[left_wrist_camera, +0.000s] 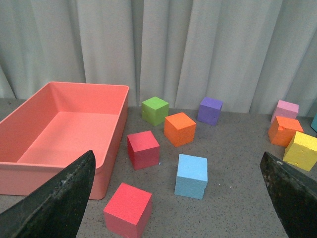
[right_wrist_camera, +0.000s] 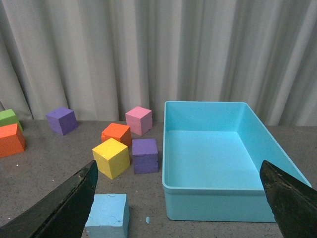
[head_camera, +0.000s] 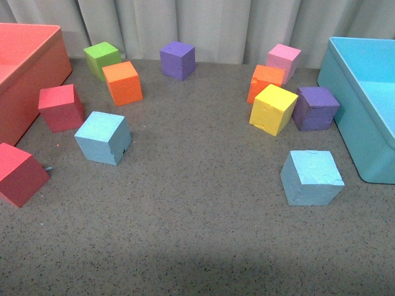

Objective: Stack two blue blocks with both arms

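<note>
One blue block (head_camera: 103, 137) lies at the left of the grey table, near two red cubes. The other blue block (head_camera: 311, 177) lies at the right, beside the light-blue bin. Neither arm shows in the front view. In the left wrist view the left gripper (left_wrist_camera: 181, 198) is open, held above the table, with the left blue block (left_wrist_camera: 191, 175) between and beyond its fingers. In the right wrist view the right gripper (right_wrist_camera: 181, 198) is open, with the right blue block (right_wrist_camera: 107, 215) close to one finger.
A red bin (head_camera: 21, 71) stands at the far left and a light-blue bin (head_camera: 364, 105) at the far right. Red (head_camera: 60, 107), green (head_camera: 102, 60), orange (head_camera: 123, 82), purple (head_camera: 178, 60), yellow (head_camera: 273, 108) and pink (head_camera: 284, 60) cubes lie scattered behind the blue blocks.
</note>
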